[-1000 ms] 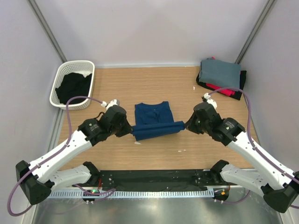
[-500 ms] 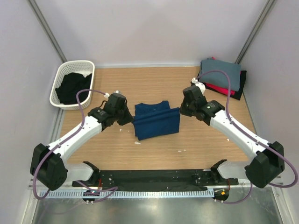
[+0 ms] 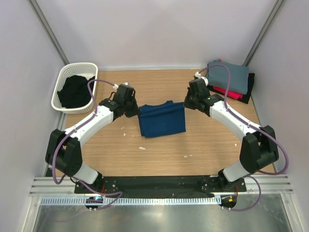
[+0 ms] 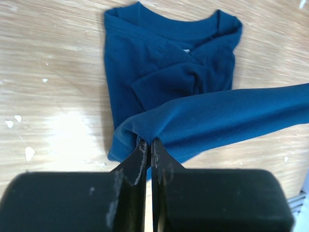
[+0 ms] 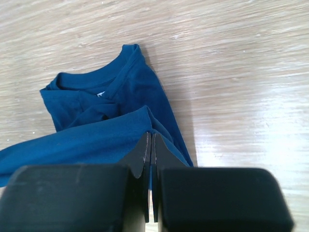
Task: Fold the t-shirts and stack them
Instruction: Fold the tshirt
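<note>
A navy blue t-shirt [image 3: 161,120] lies mid-table, its near half folded over toward the far edge. My left gripper [image 3: 137,110] is shut on the left corner of that raised fold [image 4: 159,126], and my right gripper [image 3: 185,104] is shut on its right corner [image 5: 140,116]. The collar [image 4: 176,30] shows beyond the fold in both wrist views [image 5: 91,79]. A stack of folded t-shirts [image 3: 229,79], grey on top with red and black below, sits at the back right. The chest print is hidden.
A white basket [image 3: 72,104] holding black cloth [image 3: 75,91] stands at the back left. Small white specks [image 3: 142,148] dot the wooden table [image 3: 159,159] near the shirt. Grey walls close in the sides and back.
Both arms have carried the shirt's folded edge away from the near side, toward the collar. The fold now covers most of the shirt. Both grippers stayed shut on the cloth.
</note>
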